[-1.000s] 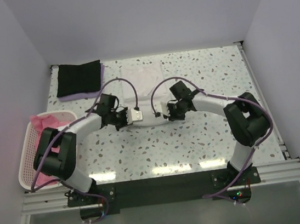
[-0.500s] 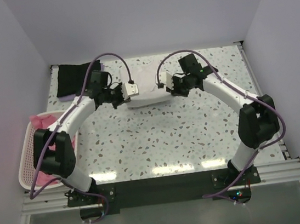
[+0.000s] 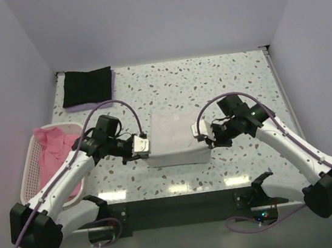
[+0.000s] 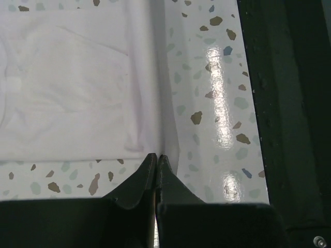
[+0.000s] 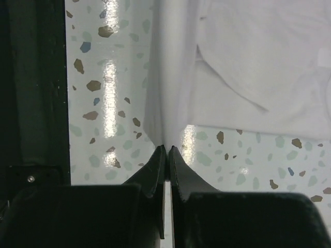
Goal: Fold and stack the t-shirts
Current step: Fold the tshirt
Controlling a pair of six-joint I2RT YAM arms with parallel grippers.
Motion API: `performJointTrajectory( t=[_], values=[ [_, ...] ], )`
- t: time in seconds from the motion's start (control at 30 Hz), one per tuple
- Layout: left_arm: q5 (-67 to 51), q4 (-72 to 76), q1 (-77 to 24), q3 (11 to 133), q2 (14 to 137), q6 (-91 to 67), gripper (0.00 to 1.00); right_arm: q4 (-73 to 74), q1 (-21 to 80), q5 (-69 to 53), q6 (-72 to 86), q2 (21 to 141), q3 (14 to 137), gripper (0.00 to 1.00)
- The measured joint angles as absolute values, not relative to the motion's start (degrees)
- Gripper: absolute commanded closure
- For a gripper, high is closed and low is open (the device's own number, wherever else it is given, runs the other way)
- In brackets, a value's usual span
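Far left: basket (image 3: pixel 27 179) holding heaped pink t-shirts (image 3: pixel 51 142). Far-left corner of table (image 3: pixel 239 77): black t-shirt (image 3: pixel 87 85) folded on lavender t-shirt (image 3: pixel 84 106). Centre, near edge: white t-shirt (image 3: pixel 173 135), between the arms. Its left near corner is pinched tight by left gripper (image 4: pixel 156 157), and its right near corner by right gripper (image 5: pixel 166 150).

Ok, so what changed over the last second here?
The left arm and right arm first reached toward the far side, then drew back toward their bases, dragging the white t-shirt nearer with them. Their jaws stay shut on its near edge, one at each side. The black t-shirt on the lavender one and the basket of pink shirts have not moved.
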State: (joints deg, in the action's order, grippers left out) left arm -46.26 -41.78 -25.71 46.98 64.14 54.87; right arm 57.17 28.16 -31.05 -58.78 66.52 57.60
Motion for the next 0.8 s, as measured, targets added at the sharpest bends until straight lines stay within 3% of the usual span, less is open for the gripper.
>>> performJointTrajectory(
  t=[0.2, 0.47, 0.8],
  values=[
    [-47.6, -42.7, -25.9, 48.7, 63.4, 50.0, 1.00, 59.9, 27.8, -32.5, -58.7, 65.8, 58.2, 1.00],
    [-43.0, -41.0, -25.3, 63.7, 80.1, 48.6, 1.00, 60.8, 20.3, -32.7, -61.4, 80.0, 67.4, 1.00],
    [-42.2, -34.9, -19.8, 71.2, 102.7, 47.9, 0.98, 53.8, 17.3, -32.9, -61.4, 100.2, 72.5, 1.00]
  ],
)
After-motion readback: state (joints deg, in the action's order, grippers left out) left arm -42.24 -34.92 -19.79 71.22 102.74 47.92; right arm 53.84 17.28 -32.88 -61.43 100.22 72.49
